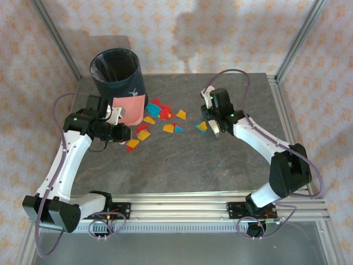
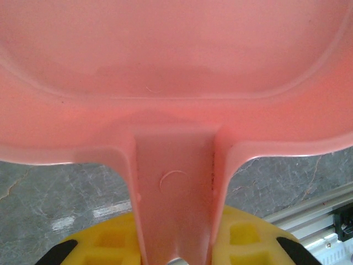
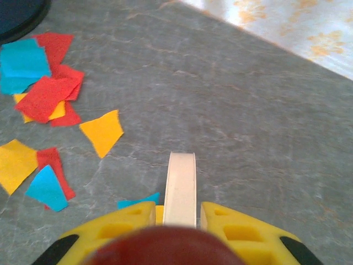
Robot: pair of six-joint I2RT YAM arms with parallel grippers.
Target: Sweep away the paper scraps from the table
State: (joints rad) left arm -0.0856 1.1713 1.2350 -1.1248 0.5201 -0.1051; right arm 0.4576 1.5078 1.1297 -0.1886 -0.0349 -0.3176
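Note:
The paper scraps point(image 1: 160, 117), red, orange and blue, lie scattered on the table point(image 1: 182, 165) between the two arms. In the right wrist view the paper scraps point(image 3: 47, 99) are up and to the left. A pink dustpan point(image 1: 130, 106) stands at the left edge of the scraps, and my left gripper point(image 2: 175, 237) is shut on its handle. The dustpan's pan point(image 2: 176, 83) spreads out ahead of the yellow fingers point(image 2: 242, 237). My right gripper point(image 3: 179, 212) is shut on a narrow cream tool point(image 3: 181, 182), which points forward over the table point(image 3: 248, 110). In the top view this gripper point(image 1: 212, 130) sits just right of the scraps.
A dark round bin point(image 1: 116, 72) stands at the back left, right behind the dustpan. Silver rails point(image 1: 220, 207) edge the near side of the table. A single orange scrap point(image 3: 102, 131) and a blue one point(image 3: 138, 200) lie close to the right gripper.

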